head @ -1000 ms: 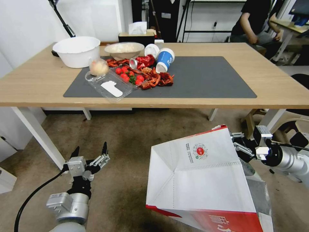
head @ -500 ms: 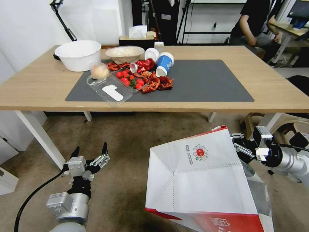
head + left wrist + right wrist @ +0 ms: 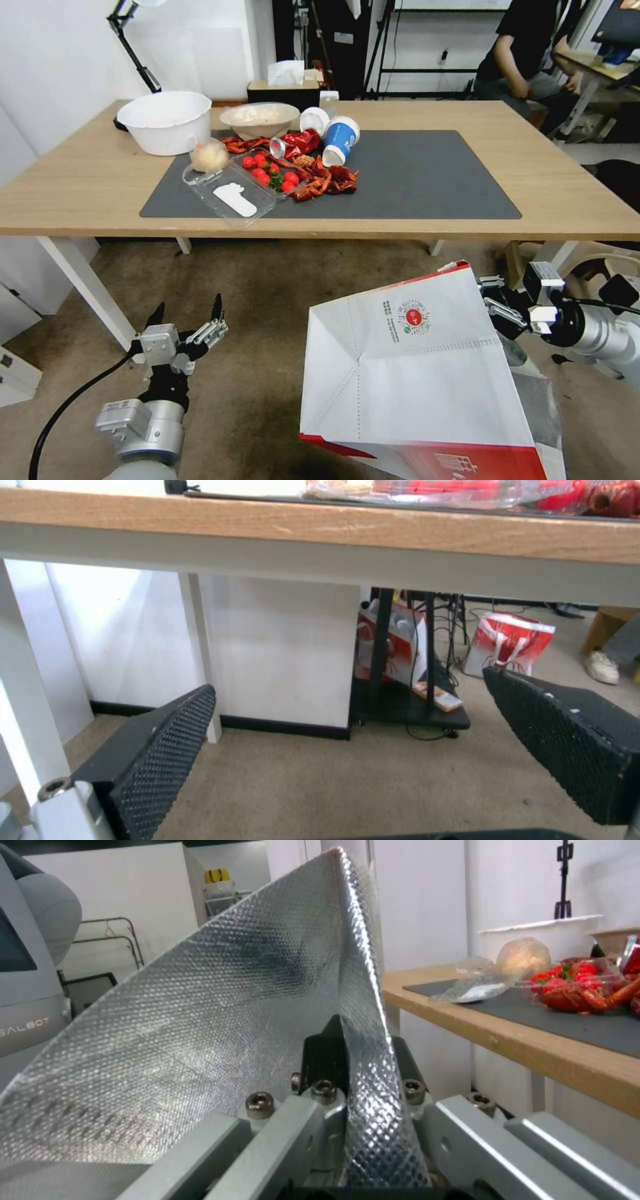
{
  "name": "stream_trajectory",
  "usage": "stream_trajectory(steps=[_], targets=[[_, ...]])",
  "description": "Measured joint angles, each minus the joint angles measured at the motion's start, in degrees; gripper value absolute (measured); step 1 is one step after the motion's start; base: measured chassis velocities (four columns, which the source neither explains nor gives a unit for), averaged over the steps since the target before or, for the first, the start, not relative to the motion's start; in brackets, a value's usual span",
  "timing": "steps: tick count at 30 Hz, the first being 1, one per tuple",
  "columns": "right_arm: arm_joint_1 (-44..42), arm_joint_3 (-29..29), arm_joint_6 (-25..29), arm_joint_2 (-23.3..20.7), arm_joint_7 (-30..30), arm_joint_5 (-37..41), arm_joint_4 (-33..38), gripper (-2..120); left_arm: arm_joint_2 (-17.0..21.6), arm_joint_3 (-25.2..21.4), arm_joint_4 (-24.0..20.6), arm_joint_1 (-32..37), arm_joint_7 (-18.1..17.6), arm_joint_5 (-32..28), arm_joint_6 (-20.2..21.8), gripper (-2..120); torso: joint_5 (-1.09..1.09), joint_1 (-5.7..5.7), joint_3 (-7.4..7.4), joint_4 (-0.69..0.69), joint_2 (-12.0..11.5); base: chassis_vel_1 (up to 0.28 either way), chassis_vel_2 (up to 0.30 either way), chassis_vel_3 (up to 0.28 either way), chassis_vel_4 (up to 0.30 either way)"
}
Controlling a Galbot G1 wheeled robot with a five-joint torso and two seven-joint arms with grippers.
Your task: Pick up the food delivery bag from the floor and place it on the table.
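At the lower left of the head view the left gripper [image 3: 187,312] hangs low over the floor [image 3: 267,293], its two dark fingers spread wide apart with nothing between them. The left wrist view shows the same: two ribbed black pads [image 3: 160,760] stand well apart, with beige carpet and a white table leg beyond them. The arm behind this gripper is cut off by the bottom edge of the frame.

Across the upper half of the head view runs the table [image 3: 80,187], light wood with a dark grey mat [image 3: 427,173]. On and around the left part of the mat lies a clutter of food: a white bowl [image 3: 163,121], a clear plastic tray [image 3: 230,193] and a tipped blue cup [image 3: 340,139]. Details of the red food are hard to make out.

At lower centre and right the food delivery bag [image 3: 413,380] shows its white side and round red logo; its red base is cut off by the frame's bottom edge, so whether it touches the floor cannot be told. At its upper right corner the right gripper [image 3: 495,300] pinches the bag's rim. In the right wrist view the black fingers [image 3: 328,1050] are clamped on a fold of the silver foil lining, which hides most of what lies behind it.
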Motion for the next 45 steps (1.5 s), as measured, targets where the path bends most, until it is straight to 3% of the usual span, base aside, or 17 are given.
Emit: stream_trajectory(steps=[18, 39, 41, 45], targets=[[0.1, 0.2, 0.0, 0.2, -0.1, 0.0, 0.0, 0, 0.0, 0.0, 0.0, 0.0, 0.3, 0.1, 0.0, 100, 0.0, 1.87, 2.76, 0.0, 4.6, 0.0, 0.0, 0.0, 0.0], [0.1, 0.4, 0.1, 0.1, -0.1, 0.1, 0.0, 0, 0.0, 0.0, 0.0, 0.0, 0.3, 0.2, 0.0, 100, 0.0, 3.01, 4.45, 0.0, 7.5, 0.0, 0.0, 0.0, 0.0], [0.4, 0.1, 0.1, 0.2, -0.1, 0.1, -0.1, 0, 0.3, -0.3, 0.0, 0.0, 0.3, 0.0, 0.0, 100, 0.0, 3.78, 5.61, 0.0, 9.4, 0.0, 0.0, 0.0, 0.0], [0.7, -0.3, 0.1, 0.4, 0.0, 0.1, -0.2, 0, 0.4, -0.4, 0.1, 0.0, 0.3, -0.1, 0.0, 100, 0.0, 4.15, 6.12, 0.0, 10.2, 0.0, 0.0, 0.0, 0.0]])
